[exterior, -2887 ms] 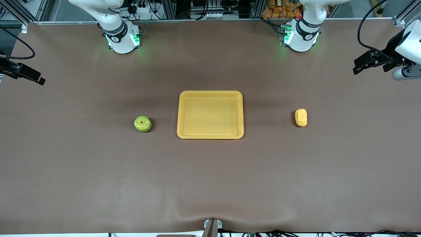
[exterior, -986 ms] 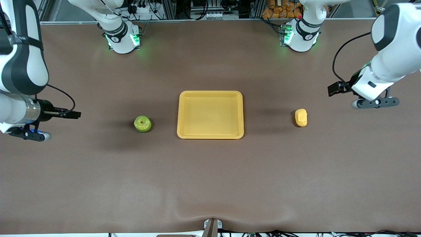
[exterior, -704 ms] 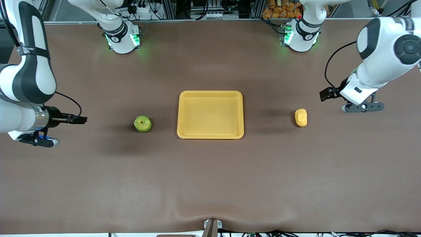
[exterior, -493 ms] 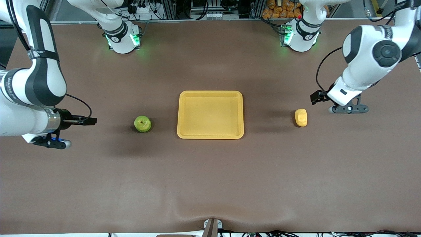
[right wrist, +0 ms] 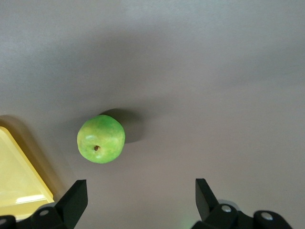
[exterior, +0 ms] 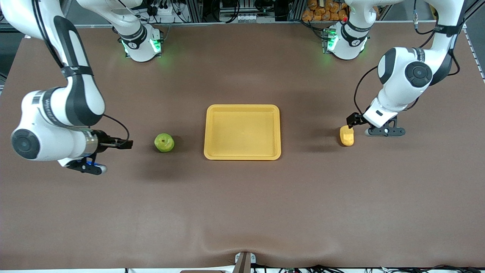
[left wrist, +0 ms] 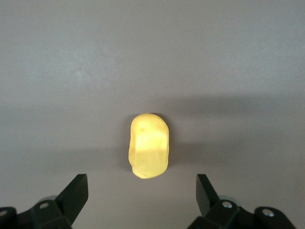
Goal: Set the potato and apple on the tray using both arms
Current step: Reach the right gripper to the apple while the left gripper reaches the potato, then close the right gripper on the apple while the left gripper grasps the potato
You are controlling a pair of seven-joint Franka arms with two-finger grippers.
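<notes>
Both arms have swung in from the table's ends, the left gripper [exterior: 353, 122] spread wide and empty over the oblong pale-yellow potato [exterior: 346, 135], the right gripper [exterior: 127, 143] equally wide and empty short of the round green apple [exterior: 164, 142], so neither is on the shallow yellow plastic tray [exterior: 242, 156] yet.

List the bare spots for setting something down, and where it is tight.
The tray holds nothing. Bare table runs from apple, tray and potato toward the front camera. Tight: the open left gripper at the potato; the open right gripper beside the apple.
</notes>
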